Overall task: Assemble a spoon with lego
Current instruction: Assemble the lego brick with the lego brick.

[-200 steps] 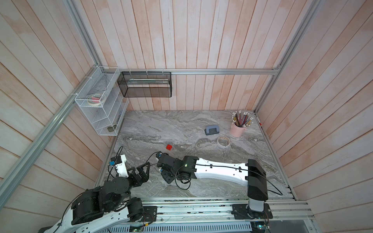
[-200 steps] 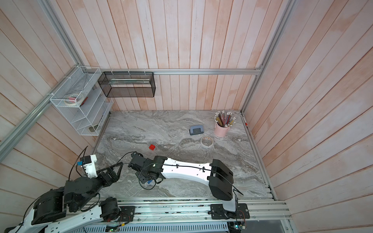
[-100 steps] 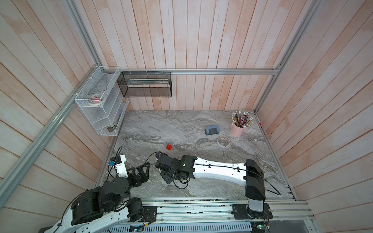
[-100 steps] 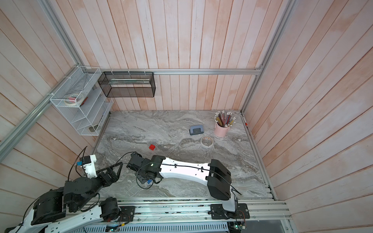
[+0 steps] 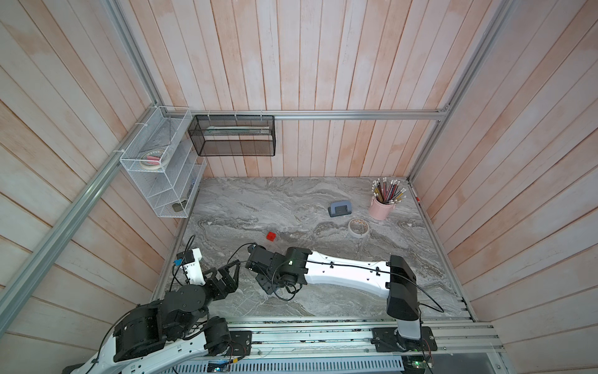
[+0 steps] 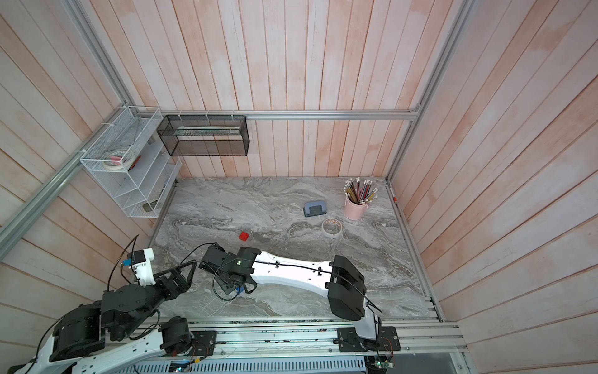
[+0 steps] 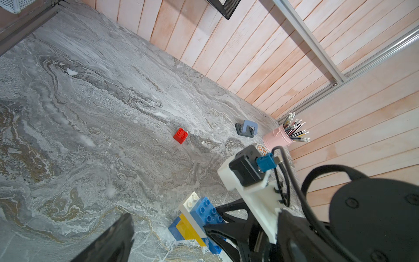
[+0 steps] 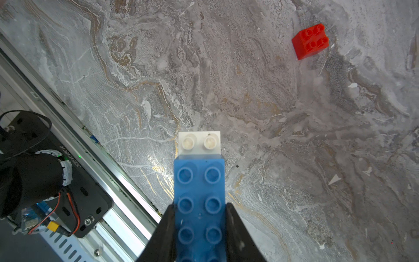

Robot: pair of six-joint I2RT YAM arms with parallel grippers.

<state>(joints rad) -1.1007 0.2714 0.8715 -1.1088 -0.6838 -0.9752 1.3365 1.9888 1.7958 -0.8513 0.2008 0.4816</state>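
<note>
Left claw (image 5: 235, 274) hangs released, jaws wide, nothing in it, high over the near-left part of the bench (image 5: 259, 200). My guess is it is parked close so it can brace or take the build.

Just right of it the right claw (image 8: 199, 211) is clenched on the unfinished spoon (image 7: 205, 212), a stack of blue, yellow, white and blue bricks. The fingers (image 8: 233, 217) pinch the long sides of the top blue brick, so the far end sticks out free with two white studs bare, probably kept open for the next piece. I cannot tell whether the stack touches the bench or sits just above it.

Further right and farther back is the red brick (image 5: 271, 236), loose, upright with studs up, well apart from both claws. It looks like the missing tip, so the task is near its end but not done.

Hole punch (image 5: 339, 209), tape roll (image 5: 358, 227) and pink pencil cup (image 5: 383, 207) sit far right at the back, out of the way and not part of this.
</note>
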